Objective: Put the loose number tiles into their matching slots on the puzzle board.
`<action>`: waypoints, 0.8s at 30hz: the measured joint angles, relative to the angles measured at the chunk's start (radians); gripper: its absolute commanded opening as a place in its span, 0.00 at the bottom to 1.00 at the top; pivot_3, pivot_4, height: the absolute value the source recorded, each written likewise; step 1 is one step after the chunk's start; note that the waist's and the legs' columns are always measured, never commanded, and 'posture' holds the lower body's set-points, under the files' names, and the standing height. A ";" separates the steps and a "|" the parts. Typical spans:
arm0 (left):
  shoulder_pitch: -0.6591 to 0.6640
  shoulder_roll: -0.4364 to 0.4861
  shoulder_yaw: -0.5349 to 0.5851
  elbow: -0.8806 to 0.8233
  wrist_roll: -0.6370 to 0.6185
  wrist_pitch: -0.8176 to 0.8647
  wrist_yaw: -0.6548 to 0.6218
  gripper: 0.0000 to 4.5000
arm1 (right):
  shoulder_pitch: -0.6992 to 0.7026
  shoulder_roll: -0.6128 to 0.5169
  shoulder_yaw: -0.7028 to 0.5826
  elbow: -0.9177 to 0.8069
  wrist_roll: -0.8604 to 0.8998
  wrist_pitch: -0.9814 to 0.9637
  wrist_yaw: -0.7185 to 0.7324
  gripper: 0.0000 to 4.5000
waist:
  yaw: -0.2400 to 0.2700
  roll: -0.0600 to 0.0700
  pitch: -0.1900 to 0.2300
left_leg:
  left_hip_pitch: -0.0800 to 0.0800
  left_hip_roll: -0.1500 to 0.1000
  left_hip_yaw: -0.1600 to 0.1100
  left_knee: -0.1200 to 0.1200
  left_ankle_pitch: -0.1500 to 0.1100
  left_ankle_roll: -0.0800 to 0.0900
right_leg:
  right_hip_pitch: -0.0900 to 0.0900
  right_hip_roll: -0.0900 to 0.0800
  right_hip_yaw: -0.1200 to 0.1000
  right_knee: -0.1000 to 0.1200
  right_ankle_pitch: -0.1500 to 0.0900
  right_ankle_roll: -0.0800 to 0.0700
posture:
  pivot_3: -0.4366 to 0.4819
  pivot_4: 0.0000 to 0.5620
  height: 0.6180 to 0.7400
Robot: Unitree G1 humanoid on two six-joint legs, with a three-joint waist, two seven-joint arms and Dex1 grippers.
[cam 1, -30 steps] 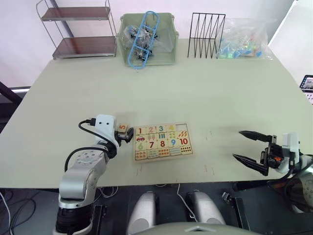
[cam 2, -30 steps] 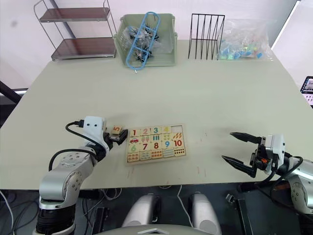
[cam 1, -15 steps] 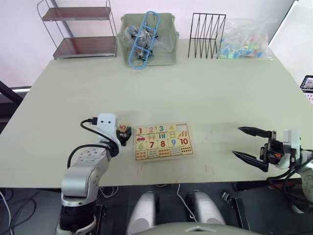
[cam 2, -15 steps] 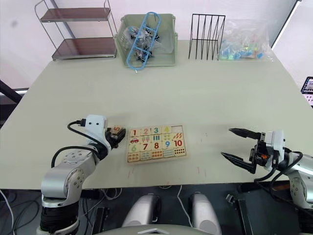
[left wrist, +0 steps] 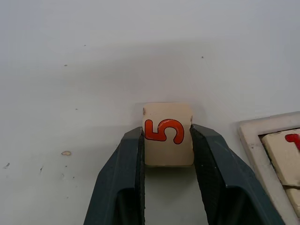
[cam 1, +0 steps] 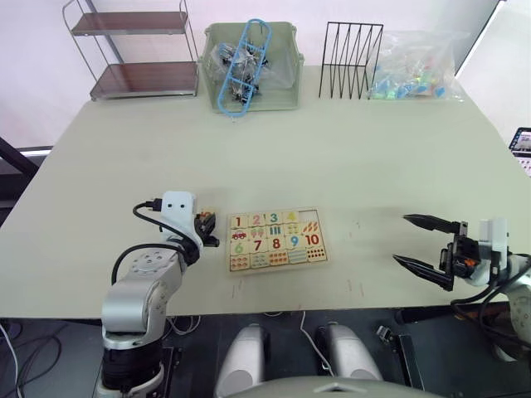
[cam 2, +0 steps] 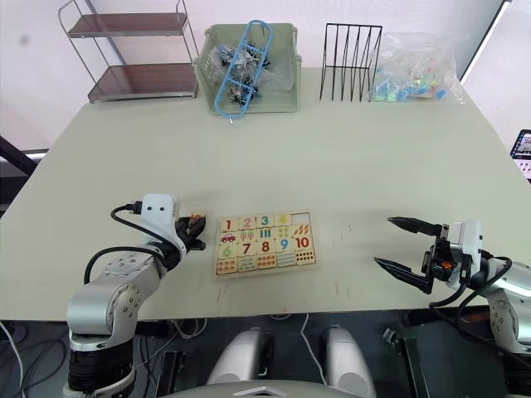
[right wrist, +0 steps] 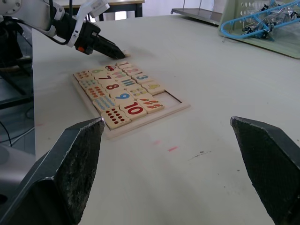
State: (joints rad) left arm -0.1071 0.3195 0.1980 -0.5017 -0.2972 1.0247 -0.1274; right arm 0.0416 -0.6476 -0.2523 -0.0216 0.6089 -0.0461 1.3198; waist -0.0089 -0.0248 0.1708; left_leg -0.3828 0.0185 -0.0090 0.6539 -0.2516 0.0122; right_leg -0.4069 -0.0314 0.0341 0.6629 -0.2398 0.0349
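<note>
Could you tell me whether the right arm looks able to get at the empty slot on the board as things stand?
Probably yes. The right gripper hovers open off the board's right, with bare table between, and the empty slot is at the board's right end.

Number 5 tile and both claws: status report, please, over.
Left claw shut on 5 tile, beside puzzle board. Right claw open, empty. Last upper slot bare. Path unobstructed.

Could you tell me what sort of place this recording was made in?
Probably a lab or test room: a pale table holding a puzzle board, a green storage bin and a wire rack.
</note>
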 measured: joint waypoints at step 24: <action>-0.357 0.508 -0.210 0.317 -0.081 -0.340 -0.811 0.21 | 0.040 0.099 0.023 -0.071 0.017 -0.004 -0.036 1.00 | -0.002 0.000 0.001 | -0.002 0.000 0.000 0.000 0.000 0.000 | -0.001 0.000 -0.002 -0.001 0.000 0.000 | 0.48 0.27 1.00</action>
State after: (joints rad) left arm -0.4641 0.8275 -0.0119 -0.1844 -0.3784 0.6844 -0.9383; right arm 0.0819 -0.5481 -0.2290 -0.0924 0.6259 -0.0503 1.2834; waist -0.0110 -0.0251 0.1721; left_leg -0.3845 0.0184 -0.0095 0.6539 -0.2515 0.0122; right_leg -0.4079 -0.0313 0.0318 0.6621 -0.2399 0.0350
